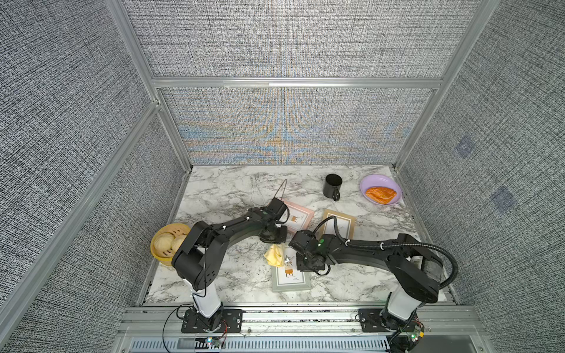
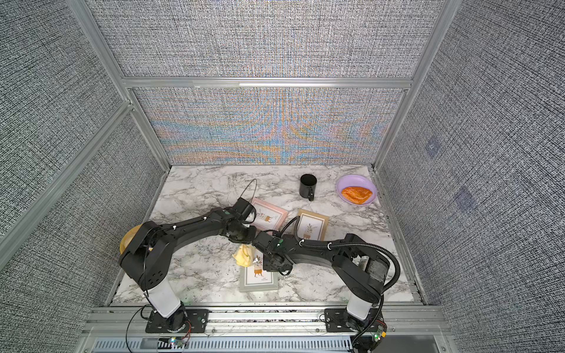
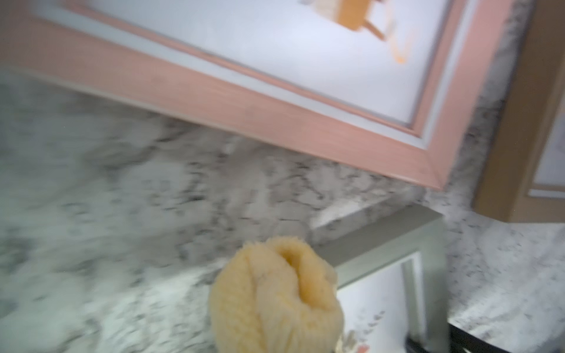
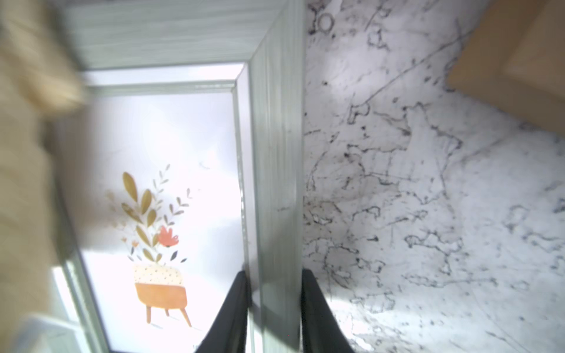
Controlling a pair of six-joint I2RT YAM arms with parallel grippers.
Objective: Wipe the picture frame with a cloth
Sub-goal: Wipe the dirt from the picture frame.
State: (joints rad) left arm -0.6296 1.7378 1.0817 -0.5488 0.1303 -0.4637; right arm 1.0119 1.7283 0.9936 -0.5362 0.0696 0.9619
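Between the closed jaws of the left gripper hangs the cloth, a pale-yellow wad pinched tight. In the left wrist view it is bunched into a ball. Directly under that gripper, the wad sits over the far left corner of the grey picture frame; whether it touches the glass cannot be told. Just beside the left gripper, the right gripper is clamped on the same frame's side rail. One black finger is on the glass side and the other is on the side of the marble table. Beyond the left gripper lies a pink frame, and beyond the right gripper a tan frame. Both lie flat on the table, apart from the grey one. Farther past the right gripper stand a black mug and a purple plate.
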